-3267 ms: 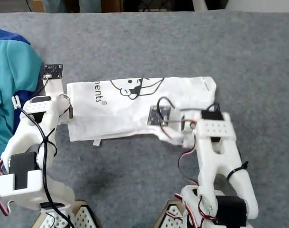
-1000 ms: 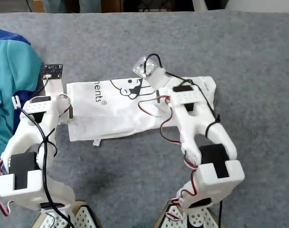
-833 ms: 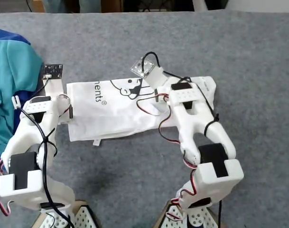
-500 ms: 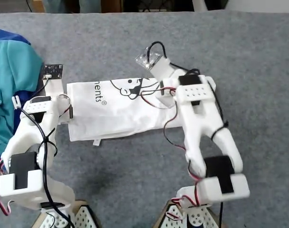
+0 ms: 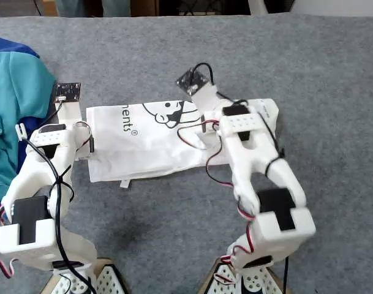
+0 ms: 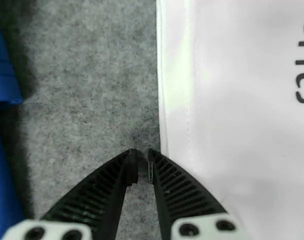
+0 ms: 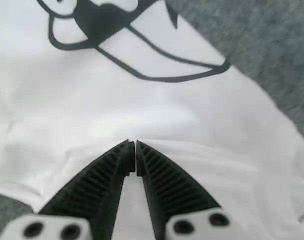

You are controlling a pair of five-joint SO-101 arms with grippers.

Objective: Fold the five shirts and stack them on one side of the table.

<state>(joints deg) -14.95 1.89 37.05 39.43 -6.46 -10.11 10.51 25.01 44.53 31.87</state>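
Observation:
A white shirt point(image 5: 146, 144) with a black cartoon print lies folded into a long strip mid-table. My left gripper point(image 5: 90, 146) rests at its left short edge. In the left wrist view its fingertips point(image 6: 140, 156) are shut on bare carpet, a finger's width off the white shirt point(image 6: 241, 100). My right gripper point(image 5: 202, 124) hangs over the strip's right half, just beside the print. In the right wrist view it point(image 7: 132, 145) is shut right at a folded edge of the white shirt point(image 7: 142, 100). The right arm hides the strip's near right corner.
A heap of teal and blue shirts point(image 5: 15, 104) lies at the table's left edge, close to the left arm; blue cloth point(image 6: 2, 75) shows beside the left gripper. Grey carpet point(image 5: 321, 73) stretches open to the right and the far side.
The right gripper went from the strip's near right edge up over its middle, swung right, then came back left. The left arm has not moved.

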